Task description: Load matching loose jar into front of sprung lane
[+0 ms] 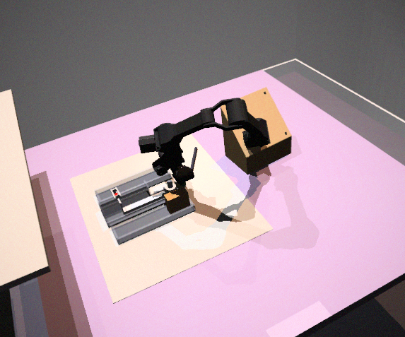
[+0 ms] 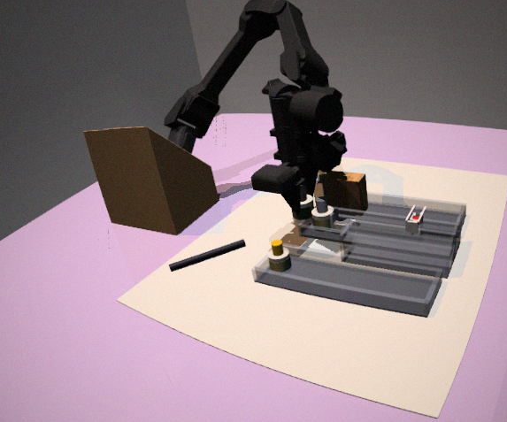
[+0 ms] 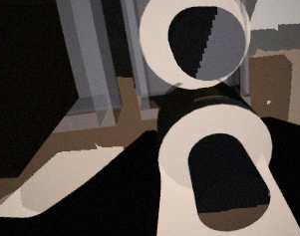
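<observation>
My gripper [image 2: 302, 205] [image 3: 208, 135] is shut on a dark jar [image 2: 306, 201] [image 3: 169, 157] with a white shoulder ring and a dark cap. The jar is upright, at the front end of the sprung lane [image 2: 311, 232] [image 3: 149, 114]. A like jar [image 2: 322, 218] [image 3: 153, 35] [image 1: 169, 185] with a dark cap stands in that lane, close behind the held one. Whether the two touch, and whether the held jar's base is over or on the lane floor, cannot be told. The pusher plate is not clearly seen.
A brown block [image 1: 179, 203] [image 2: 347, 190] stands close beside the lane's front. A yellow-capped jar [image 2: 279, 259] stands in the lane nearest the exterior camera. A black rod [image 1: 194, 159] [image 2: 206, 255] lies in front of the lanes. A white bracket with a red mark [image 1: 115, 193] [image 2: 413, 224] is farther back.
</observation>
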You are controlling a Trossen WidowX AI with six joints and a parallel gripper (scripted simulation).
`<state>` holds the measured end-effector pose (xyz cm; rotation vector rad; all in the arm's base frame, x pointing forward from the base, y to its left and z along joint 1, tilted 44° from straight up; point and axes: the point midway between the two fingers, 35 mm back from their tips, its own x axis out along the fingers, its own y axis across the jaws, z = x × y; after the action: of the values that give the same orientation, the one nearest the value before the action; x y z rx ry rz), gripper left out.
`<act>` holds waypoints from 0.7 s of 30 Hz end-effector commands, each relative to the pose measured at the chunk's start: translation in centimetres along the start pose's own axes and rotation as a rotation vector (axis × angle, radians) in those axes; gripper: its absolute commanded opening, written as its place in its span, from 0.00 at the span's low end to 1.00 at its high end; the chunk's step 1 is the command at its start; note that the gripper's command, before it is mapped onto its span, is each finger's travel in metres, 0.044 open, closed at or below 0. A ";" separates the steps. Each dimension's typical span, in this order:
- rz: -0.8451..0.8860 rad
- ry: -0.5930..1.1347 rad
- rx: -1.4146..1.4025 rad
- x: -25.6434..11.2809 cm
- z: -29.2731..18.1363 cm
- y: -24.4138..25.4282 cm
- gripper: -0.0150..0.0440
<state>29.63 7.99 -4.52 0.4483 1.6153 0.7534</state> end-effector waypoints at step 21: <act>0.001 -0.022 -0.018 -0.4 1.9 0.3 0.25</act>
<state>30.43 8.17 -4.48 0.4468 1.6180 0.7525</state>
